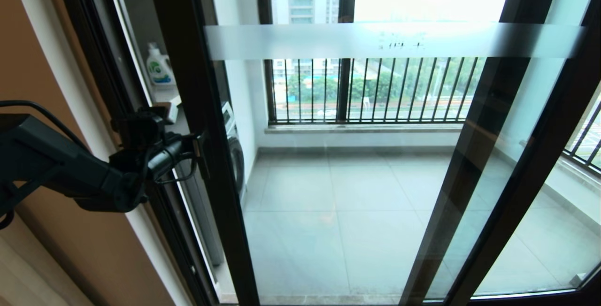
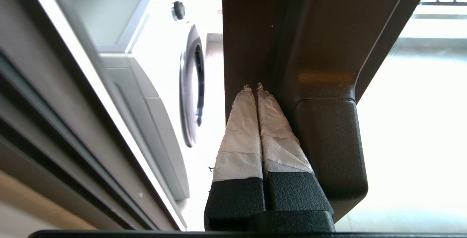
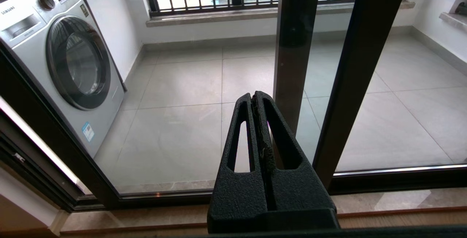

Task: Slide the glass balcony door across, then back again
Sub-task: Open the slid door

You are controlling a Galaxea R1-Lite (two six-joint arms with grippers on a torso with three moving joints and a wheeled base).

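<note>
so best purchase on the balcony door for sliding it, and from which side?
Probably the small dark handle on the glass balcony door's left stile, approached from the room side at the open edge. It stands proud of the flat frame, giving a ledge to push against. The left gripper is already there, fingers shut, tips against the stile beside the handle.
</note>
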